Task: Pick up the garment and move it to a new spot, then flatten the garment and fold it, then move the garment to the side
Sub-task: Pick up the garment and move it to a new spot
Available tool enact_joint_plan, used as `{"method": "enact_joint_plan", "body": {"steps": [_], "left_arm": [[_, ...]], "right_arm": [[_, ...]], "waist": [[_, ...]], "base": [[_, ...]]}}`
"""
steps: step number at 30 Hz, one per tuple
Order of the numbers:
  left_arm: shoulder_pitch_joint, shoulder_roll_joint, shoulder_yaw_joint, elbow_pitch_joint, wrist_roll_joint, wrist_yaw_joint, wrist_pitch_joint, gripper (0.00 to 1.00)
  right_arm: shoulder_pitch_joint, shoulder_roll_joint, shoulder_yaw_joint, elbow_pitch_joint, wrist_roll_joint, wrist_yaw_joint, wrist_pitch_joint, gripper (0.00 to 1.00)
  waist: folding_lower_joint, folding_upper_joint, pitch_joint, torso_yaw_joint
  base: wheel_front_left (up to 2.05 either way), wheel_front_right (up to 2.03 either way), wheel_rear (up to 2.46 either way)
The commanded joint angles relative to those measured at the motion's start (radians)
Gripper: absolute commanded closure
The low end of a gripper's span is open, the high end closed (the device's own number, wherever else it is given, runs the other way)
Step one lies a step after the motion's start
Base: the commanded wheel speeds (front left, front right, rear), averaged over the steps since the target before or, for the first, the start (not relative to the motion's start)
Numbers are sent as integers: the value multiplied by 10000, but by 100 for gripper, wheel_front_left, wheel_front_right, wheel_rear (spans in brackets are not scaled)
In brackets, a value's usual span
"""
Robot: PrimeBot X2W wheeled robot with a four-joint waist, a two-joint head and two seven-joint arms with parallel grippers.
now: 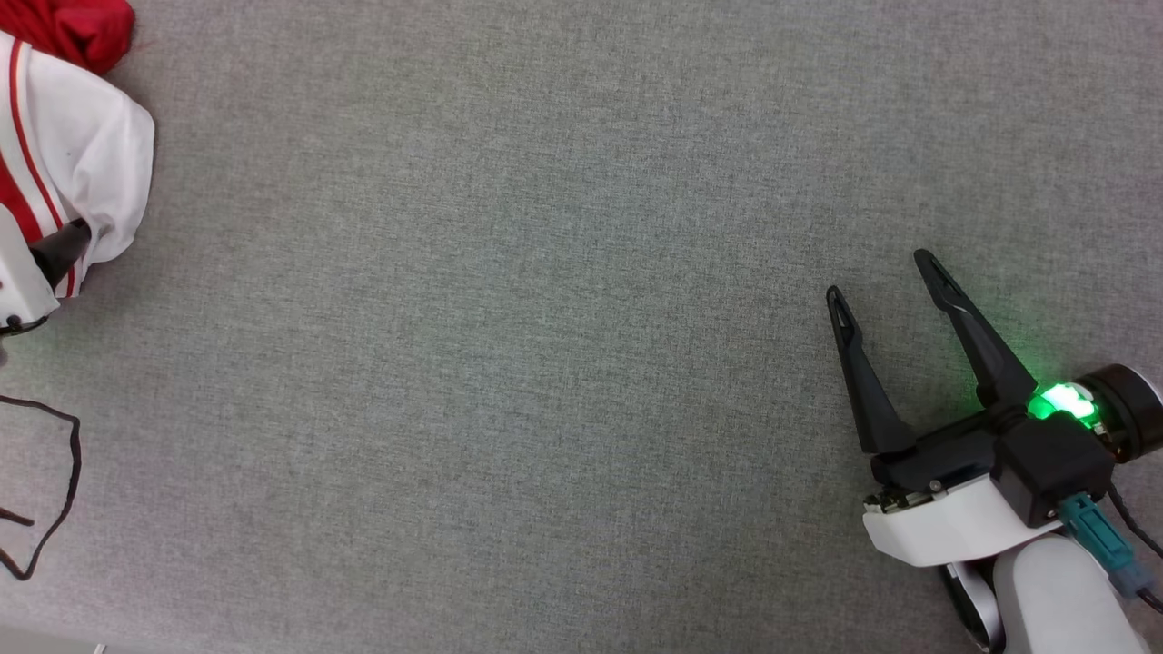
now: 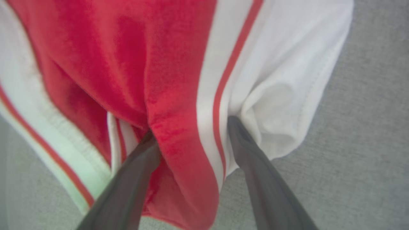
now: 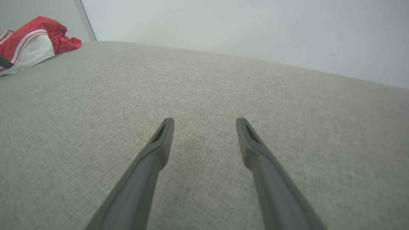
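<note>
**Grey cloth surface (image 1: 545, 363) lay broad and open, with the shirt (image 1: 82, 145) bunched at its left edge**

Grey woven cloth covered the whole work area. In the right wrist view it ran back to a pale wall (image 3: 239, 28) and met it along one long straight edge. In the head view a paler strip (image 1: 36, 640) showed along the bottom left corner.

The shirt lay crumpled in the upper left corner of the head view, cut off by the frame at its left and top. A white sleeve with red stripes faced the middle of the surface, with a red fold behind it. The sleeve's free edge curved out onto the grey cloth.

The left gripper (image 2: 191, 127) had its jaws spread wide, and its two dark fingers (image 2: 252, 159) were pushed into the shirt. A thick red fold with white-and-red striped trim bulged between them, straddled rather than pinched. The white sleeve sat just beside the finger on that view's right.

The right gripper (image 1: 879, 277) hung low over the surface at the lower right of the head view, well apart from the shirt. Its jaws were wide, with only grey cloth showing between them. A green light (image 1: 1058, 400) glowed on its wrist. A broad open stretch of surface ran between this gripper and the shirt. A thin black cable (image 1: 64, 472) looped over the cloth by the left edge, below the shirt.
</note>
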Motion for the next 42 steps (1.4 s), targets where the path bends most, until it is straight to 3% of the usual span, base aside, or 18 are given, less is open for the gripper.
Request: {"method": "enact_joint_plan", "body": {"steps": [1, 2, 3, 9, 17, 24, 28, 33, 39, 42], "left_arm": [[349, -492, -373, 211, -155, -12, 341, 5], [465, -568, -488, 268, -408, -20, 569, 98], [557, -605, -602, 239, -614, -26, 714, 100], [407, -119, -698, -21, -1032, -10, -582, 100], [-53, 429, -774, -798, -1095, -8, -3298, 100], [-382, 593, -1021, -1730, -913, -9, -4454, 100], [-665, 355, -1136, -2439, -672, 243, -4587, 100], [-775, -182, -1410, -3644, -394, 940, -4510, 100], [-906, -888, -1876, -4927, 52, 1796, -4418, 100], [-932, -1219, -2383, -5179, 576, 1891, -4565, 100]], "right_arm": [[-83, -55, -40, 98, -65, -10, 3, 0], [-77, -56, -42, 118, -58, -12, 3, 0], [-77, -49, -38, 144, -72, -12, 3, 0], [-35, 5, 9, 264, -116, -10, 2, 0], [228, 257, 82, 662, 77, -10, -6, 0], [594, 514, -42, 1020, 267, -10, -7, 0], [778, 626, -196, 1139, 379, -10, -6, 0], [961, 724, -410, 1211, 447, -10, -6, 0], [977, 759, -732, 1110, 494, -10, -6, 0], [902, 763, -812, 1079, 617, -10, -6, 0]], "waist": [[0, 0, 4, -5], [0, 0, -14, -3], [0, 0, -48, -3], [0, 0, -570, 27], [0, 0, -2129, 13], [0, 0, -3568, -196], [0, 0, -4241, -466], [0, 0, -4806, -925], [0, 0, -4972, -1556], [0, 0, -4937, -1931]], "base": [[0, 0, 0], [0, 0, 0], [0, 0, 0], [0, 0, 0], [0, 0, 0], [0, 0, 0], [0, 0, 0], [0, 0, 0], [0, 0, 0], [0, 0, 0]]}}
